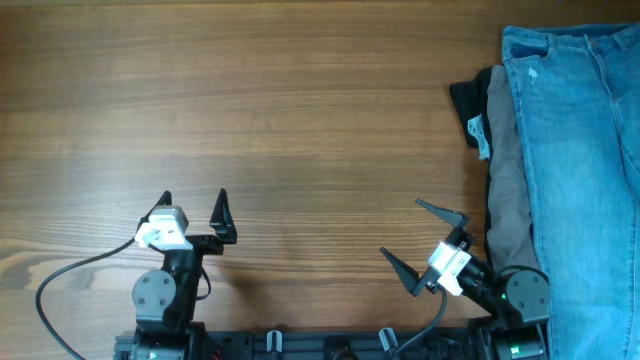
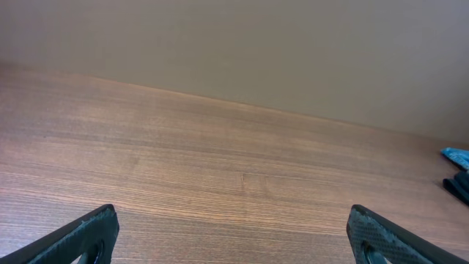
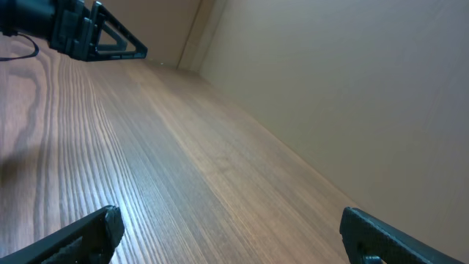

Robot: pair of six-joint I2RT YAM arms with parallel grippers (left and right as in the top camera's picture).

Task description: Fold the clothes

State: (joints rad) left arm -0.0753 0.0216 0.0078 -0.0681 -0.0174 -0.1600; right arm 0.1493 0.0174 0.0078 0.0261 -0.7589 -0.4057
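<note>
At far right of overhead view: jeans (image 1: pixel 585 150) spread long and flat, unfolded; judged as no fold made, every fold left to do. Touching jeans' left edge, apparently partly beneath: grey garment (image 1: pixel 505 190), with black garment (image 1: pixel 468 98) beyond it. Near jeans, to their left: right gripper (image 1: pixel 400 227), jaws wide apart, holding nothing. Well apart from jeans, further left: left gripper (image 1: pixel 193 196), jaws wide, holding nothing. No containers visible

Left wrist view: fingers (image 2: pixel 80 235) spread over table (image 2: pixel 234 147); jeans out of frame, only blue scrap (image 2: pixel 456 155) and black cloth at right edge

Right wrist view: fingers spread, nothing between; jeans not shown

Black arms (image 1: pixel 165 292), white wrist blocks (image 1: pixel 163 232), pointed jaws
</note>
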